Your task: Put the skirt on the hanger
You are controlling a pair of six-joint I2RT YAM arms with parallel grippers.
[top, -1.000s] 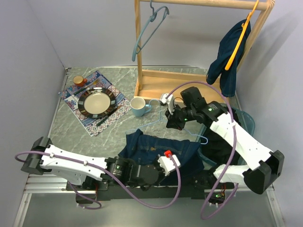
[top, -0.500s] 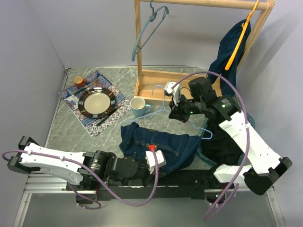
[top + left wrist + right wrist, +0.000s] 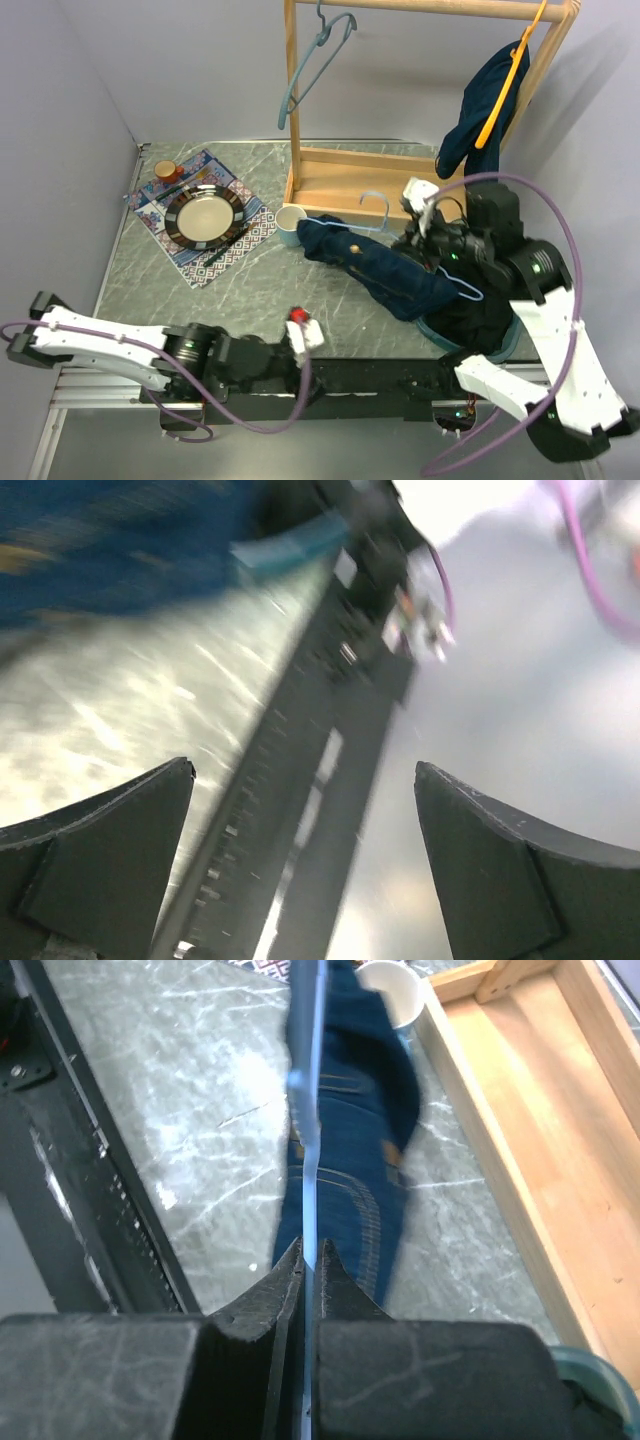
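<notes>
Denim skirt (image 3: pixel 385 272) bunched on thin blue hanger (image 3: pixel 308 1080)

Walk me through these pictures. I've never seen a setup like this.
These are two robot arms bolted at the near edge of a marble table. The wide picture looks down from above and behind them. The other two come from a camera on each wrist. The right pincer is shut on a light blue hanger, and the dark denim skirt is draped along it. The left pincer stands open and empty, near the front edge. Also on the table are a plate on a patterned mat, a pale mug, and a wooden clothes rack at the back.
</notes>
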